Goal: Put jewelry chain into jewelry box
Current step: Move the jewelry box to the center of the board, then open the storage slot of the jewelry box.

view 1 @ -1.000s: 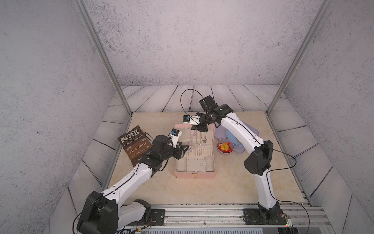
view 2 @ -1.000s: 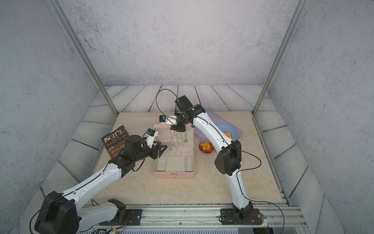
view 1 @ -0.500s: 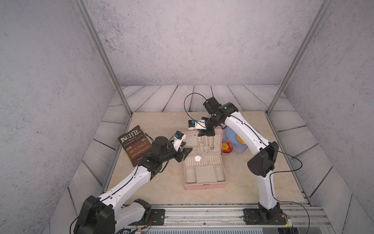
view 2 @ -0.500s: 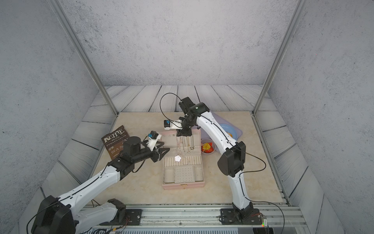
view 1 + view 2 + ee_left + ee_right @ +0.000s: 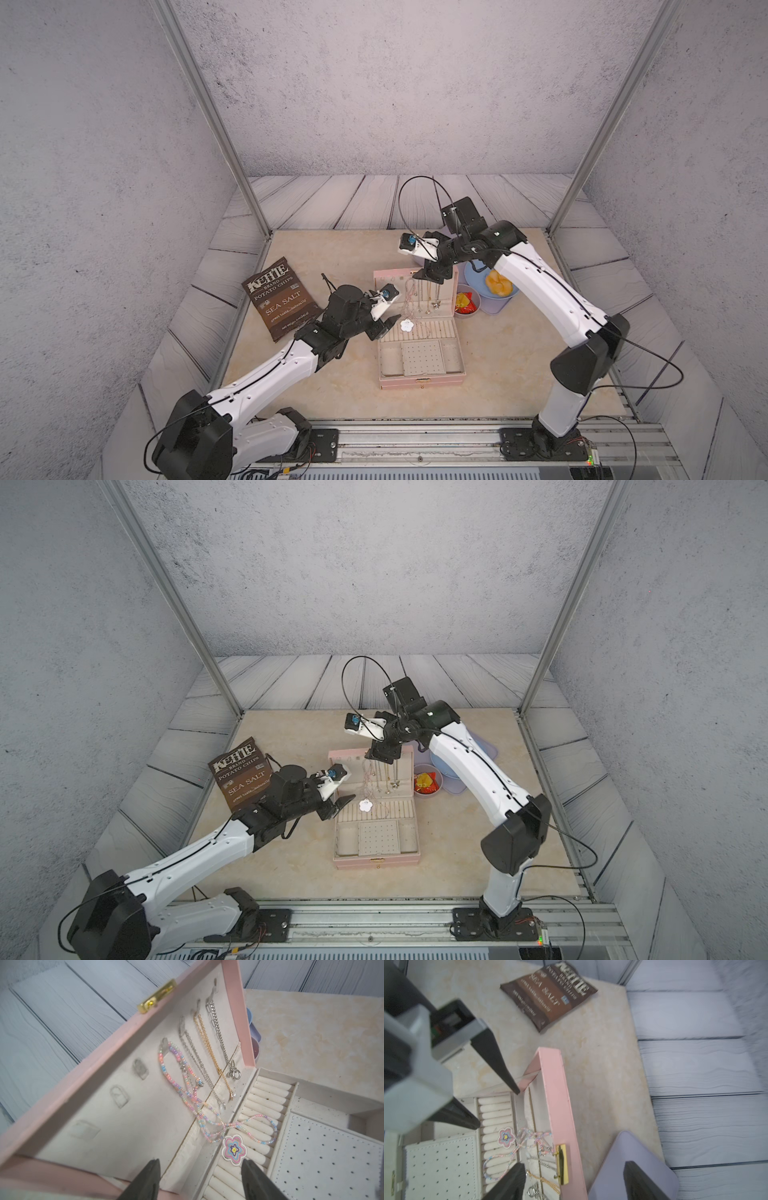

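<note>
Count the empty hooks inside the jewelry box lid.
3, in one row along the lid: one hook next to the beaded necklace, a middle hook, and an end hook by the lid's corner. None seems hidden.

Lab cell: aluminium rail (image 5: 415, 436), backdrop walls (image 5: 374, 83)

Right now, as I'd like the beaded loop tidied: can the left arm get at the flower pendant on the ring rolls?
Probably yes: the left gripper is open just short of the flower pendant, nothing between them.
</note>
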